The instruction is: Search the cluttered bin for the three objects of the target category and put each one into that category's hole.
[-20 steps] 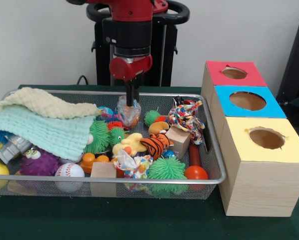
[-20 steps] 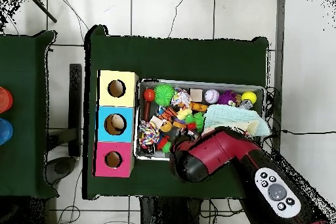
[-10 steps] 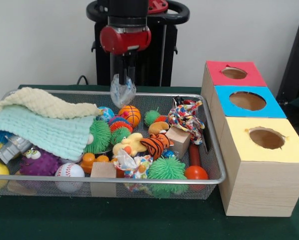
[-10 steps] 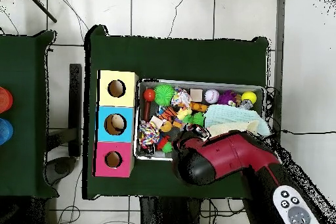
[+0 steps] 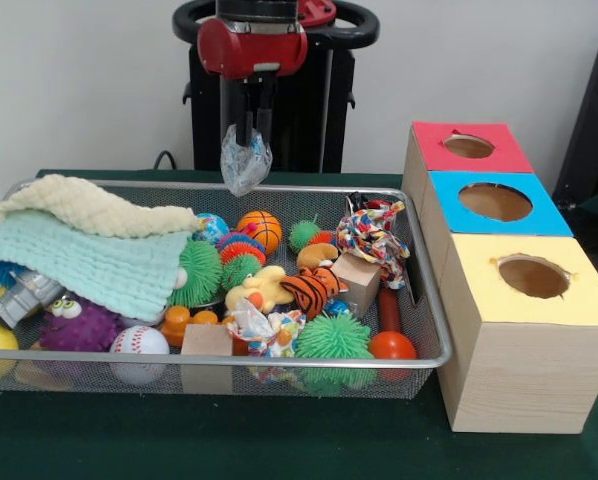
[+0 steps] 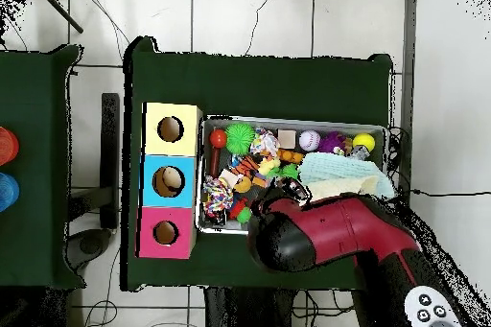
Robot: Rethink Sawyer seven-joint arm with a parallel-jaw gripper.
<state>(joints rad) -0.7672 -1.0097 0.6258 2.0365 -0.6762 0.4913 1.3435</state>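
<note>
The gripper [image 5: 247,128] has risen clearly — jaws clamping the crinkled plastic bag [image 5: 245,162] above the bin [image 5: 419,300].

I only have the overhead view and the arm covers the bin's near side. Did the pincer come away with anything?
Observer: Yes. The pincer is shut on a clear crinkly wrapper, hanging above the bin's far rim.
Operator: Is the wrapper touching any toy?
Observer: No, it hangs free, above the orange basketball.
Operator: Are the box holes open?
Observer: The red box, blue box and yellow box all show unblocked holes on top.
</note>
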